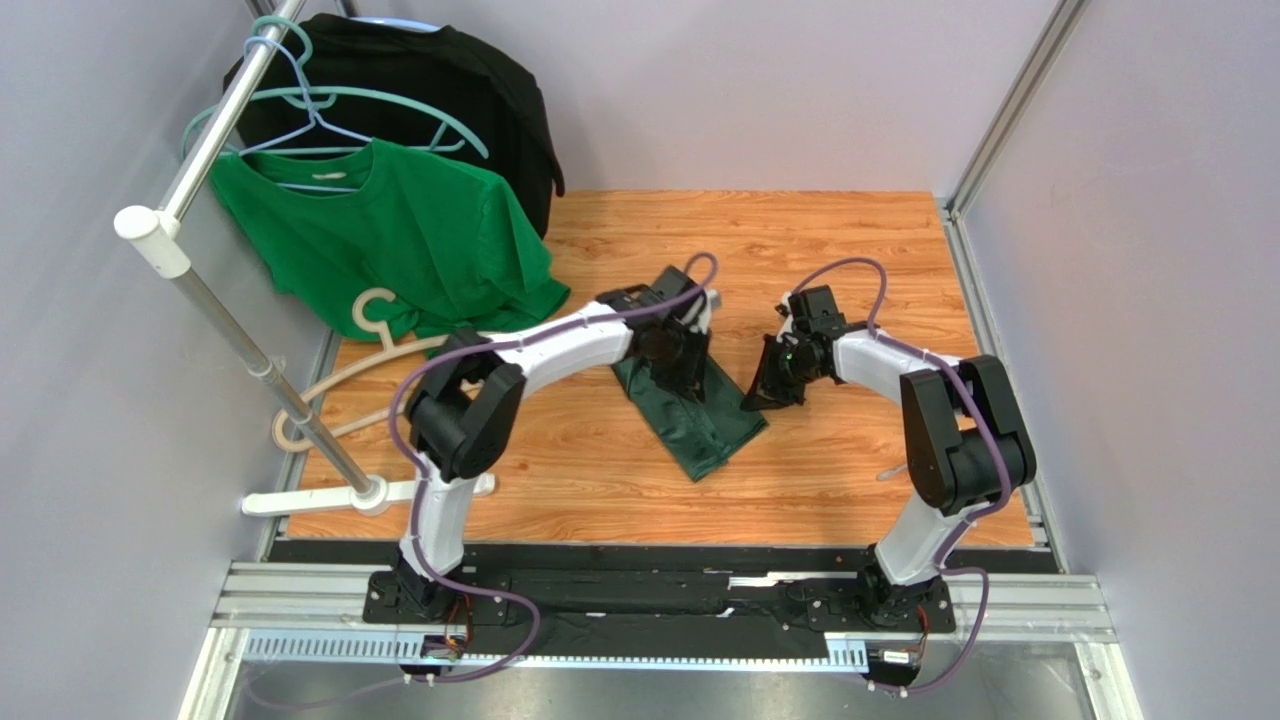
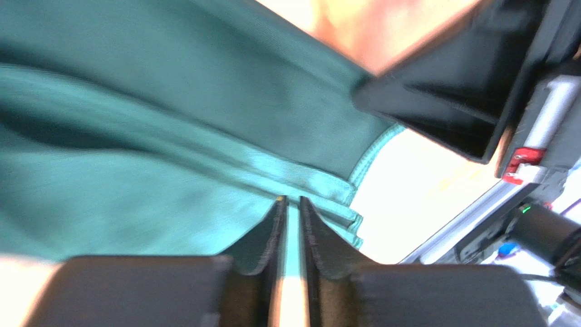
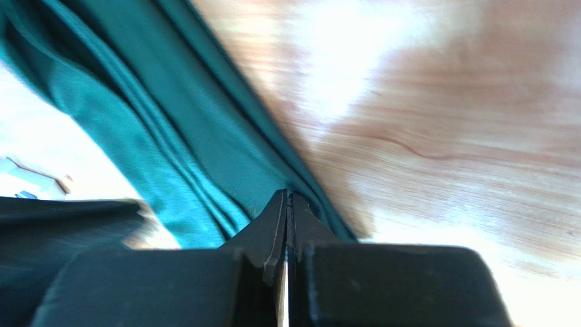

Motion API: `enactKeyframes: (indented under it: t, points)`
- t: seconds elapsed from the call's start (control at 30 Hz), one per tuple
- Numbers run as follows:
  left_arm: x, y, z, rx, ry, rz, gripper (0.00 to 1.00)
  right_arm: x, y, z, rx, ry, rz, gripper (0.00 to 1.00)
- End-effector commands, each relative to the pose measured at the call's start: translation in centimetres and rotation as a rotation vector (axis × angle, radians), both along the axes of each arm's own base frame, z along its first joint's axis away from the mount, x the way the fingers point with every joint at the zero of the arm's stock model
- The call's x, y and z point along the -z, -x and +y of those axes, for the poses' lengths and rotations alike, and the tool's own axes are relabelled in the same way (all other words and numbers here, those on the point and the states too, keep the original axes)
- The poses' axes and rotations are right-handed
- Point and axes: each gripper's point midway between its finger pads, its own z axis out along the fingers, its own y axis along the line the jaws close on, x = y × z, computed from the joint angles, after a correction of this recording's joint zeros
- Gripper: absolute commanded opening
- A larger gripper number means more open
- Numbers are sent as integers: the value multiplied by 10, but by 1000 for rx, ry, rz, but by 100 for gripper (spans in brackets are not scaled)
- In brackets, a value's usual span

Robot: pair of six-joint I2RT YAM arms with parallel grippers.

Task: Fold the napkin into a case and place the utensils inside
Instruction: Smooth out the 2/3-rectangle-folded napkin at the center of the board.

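The napkin [image 1: 694,417] is a soft, thin, dark green cloth, so it is likely light and floppy. It could slide open if it is pulled hard, but it will not break. It lies flat near the middle of the wooden table [image 1: 842,240], folded into a long, narrow strip with a few layers. Seen from above, the strip lies slanted. Its far end points away and to the left, and its near end points toward the right arm's side. The left gripper [image 1: 676,348] sits over the far end. Its jaws stand a thin crack apart at a folded edge, and it cannot be told if any cloth is caught between them. The right gripper [image 1: 778,383] is just beside the strip's right long edge. Its jaws are pressed tight together, with no cloth seen between them. A good place to take hold looks like a long edge or a corner, pinching all the layers at once so the folds stay together.
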Motion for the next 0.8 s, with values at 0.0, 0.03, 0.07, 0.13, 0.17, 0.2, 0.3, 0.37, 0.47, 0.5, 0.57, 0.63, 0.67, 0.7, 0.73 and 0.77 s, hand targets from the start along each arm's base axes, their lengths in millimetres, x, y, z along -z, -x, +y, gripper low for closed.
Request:
enactKeyframes:
  t: [0.0,0.03,0.07,0.13,0.17,0.2,0.3,0.37,0.47,0.5,0.57,0.63,0.67,0.7,0.73,0.77]
  points:
    - [-49,-56,58,-141,15,-116,12,-47,-34,21,-54,-13,-145,0]
    - [-49,-69,74,-178,22,-116,6,-54,-37,26,-64,-27,-159,0]
    - [-48,-74,83,-197,14,-118,5,-64,-43,41,-92,-47,-181,0]
    - [-47,-85,102,-237,-1,-113,2,-72,-44,61,-132,-101,-187,0]
    - [-43,-90,107,-245,-17,-115,2,-79,-45,76,-165,-118,-202,0]
    - [-41,-93,115,-262,-39,-107,1,-70,-44,83,-178,-115,-178,0]
    - [-28,-103,126,-280,-112,-106,0,-63,-43,105,-213,-135,-156,0]
    - [-19,-107,127,-284,-140,-100,0,-61,-42,116,-233,-162,-154,0]
    - [-11,-108,122,-284,-116,-86,0,-50,-39,124,-248,-158,-127,0]
    - [-11,-108,117,-275,-90,-81,0,-46,-39,125,-250,-155,-120,0]
    - [-8,-107,114,-279,-73,-70,0,-43,-38,127,-254,-150,-115,0]
    - [-4,-108,111,-284,-59,-67,0,-38,-37,128,-251,-146,-104,0]
    - [-2,-108,110,-284,-57,-61,0,-38,-37,130,-254,-150,-104,0]
    - [-2,-108,105,-275,-37,-52,0,-38,-37,131,-254,-151,-105,0]
    - [3,-107,103,-277,-26,-38,0,-37,-39,131,-250,-151,-103,0]
    - [3,-110,99,-277,-5,-43,0,-37,-39,133,-252,-154,-102,0]
